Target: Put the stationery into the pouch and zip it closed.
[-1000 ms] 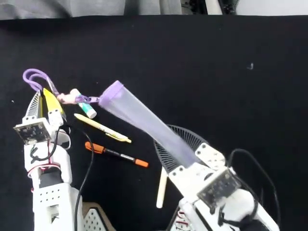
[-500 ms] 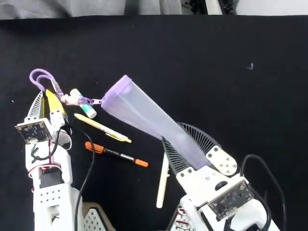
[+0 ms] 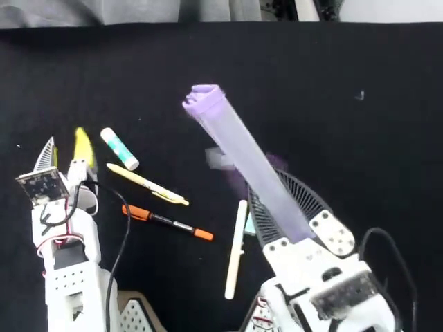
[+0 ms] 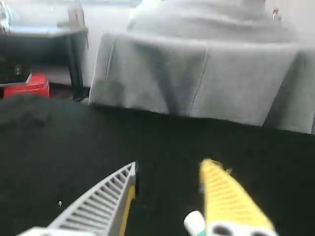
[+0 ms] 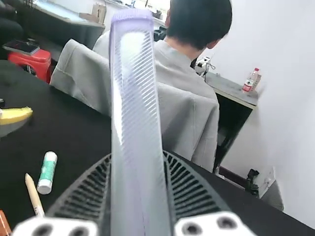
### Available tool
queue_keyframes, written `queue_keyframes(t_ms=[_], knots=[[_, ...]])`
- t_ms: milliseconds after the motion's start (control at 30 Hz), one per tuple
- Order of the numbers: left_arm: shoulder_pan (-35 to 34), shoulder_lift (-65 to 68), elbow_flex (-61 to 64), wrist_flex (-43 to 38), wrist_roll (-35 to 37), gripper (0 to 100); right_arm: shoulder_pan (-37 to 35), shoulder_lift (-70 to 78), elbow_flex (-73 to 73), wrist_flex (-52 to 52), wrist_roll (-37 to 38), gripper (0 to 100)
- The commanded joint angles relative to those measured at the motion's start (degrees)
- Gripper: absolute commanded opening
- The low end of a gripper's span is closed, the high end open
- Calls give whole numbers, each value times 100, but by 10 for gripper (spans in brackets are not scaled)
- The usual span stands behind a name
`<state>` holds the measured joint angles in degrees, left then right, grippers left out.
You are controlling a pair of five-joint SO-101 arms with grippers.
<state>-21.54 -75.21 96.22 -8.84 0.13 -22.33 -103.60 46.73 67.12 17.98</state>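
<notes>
My right gripper (image 3: 285,211) is shut on the translucent purple pouch (image 3: 239,149) and holds it up off the black table, its far end pointing to the back left. A purple blur beside it looks like its strap. In the right wrist view the pouch (image 5: 134,113) stands straight up between the jaws of that gripper (image 5: 135,196). My left gripper (image 3: 64,146) is open over the table's left side, holding nothing (image 4: 170,169). Just right of it lie a green-and-white glue stick (image 3: 119,149), a yellow pen (image 3: 147,183) and an orange-capped marker (image 3: 168,223).
A cream flat stick (image 3: 235,249) lies by the right arm's base, with a small teal item (image 3: 248,225) next to it. A grey cloth-covered chair back (image 4: 197,78) stands past the table's far edge. The far half of the table is bare black cloth (image 3: 311,83).
The pouch's purple strap has left the left gripper, which now stands open. The right gripper has swung the pouch up and to the right, away from the glue stick.
</notes>
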Motion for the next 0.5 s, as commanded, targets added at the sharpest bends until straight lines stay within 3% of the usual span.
queue_keyframes(t_ms=[0,233,467], knots=[[154,-26,-224,97,35,247,79,-532,57,-334,44,11],[259,-9,-1780,2418,1125,250,62,-532,48,-413,35,11],[1596,9,-2607,3938,1169,250,53,-532,57,-703,-158,11]])
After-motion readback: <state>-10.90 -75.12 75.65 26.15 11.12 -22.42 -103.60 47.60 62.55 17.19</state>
